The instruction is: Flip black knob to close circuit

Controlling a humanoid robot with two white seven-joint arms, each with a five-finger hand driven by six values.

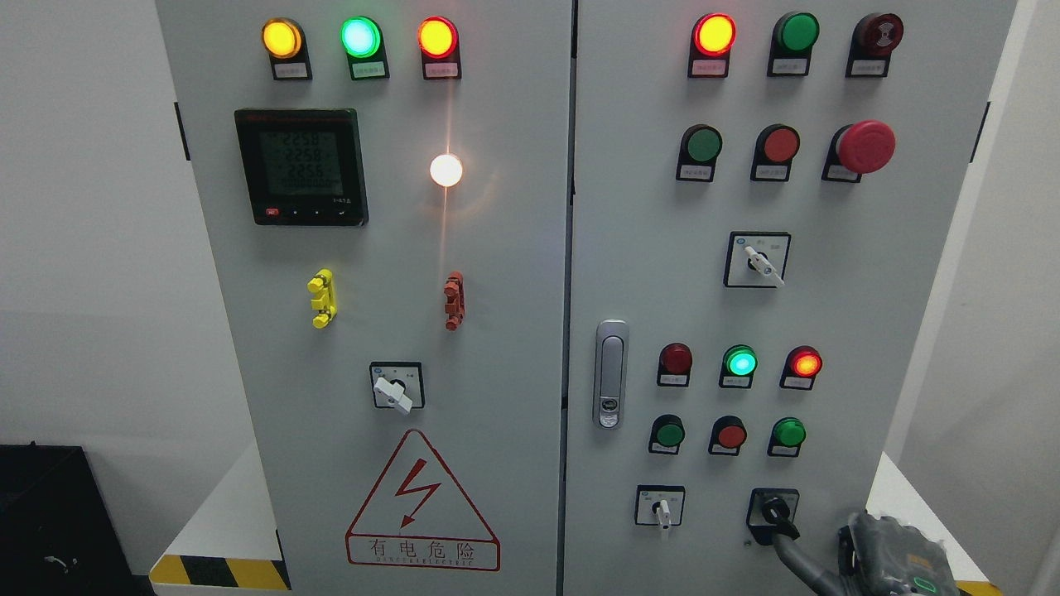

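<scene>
Fingers (787, 542) touching black knob (774, 511), hand cropped.

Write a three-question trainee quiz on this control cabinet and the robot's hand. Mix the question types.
1. True or false: the black knob sits at the lower right of the right door, to the right of a white-handled selector switch.
2. Multiple choice: the right hand is
A. at the door latch
B. at the lower right, one finger reaching up to the black knob
C. on the red mushroom button
3. Fill in: the large triangular warning sign is on the ____ door.

Key: 1 true; 2 B; 3 left
</scene>
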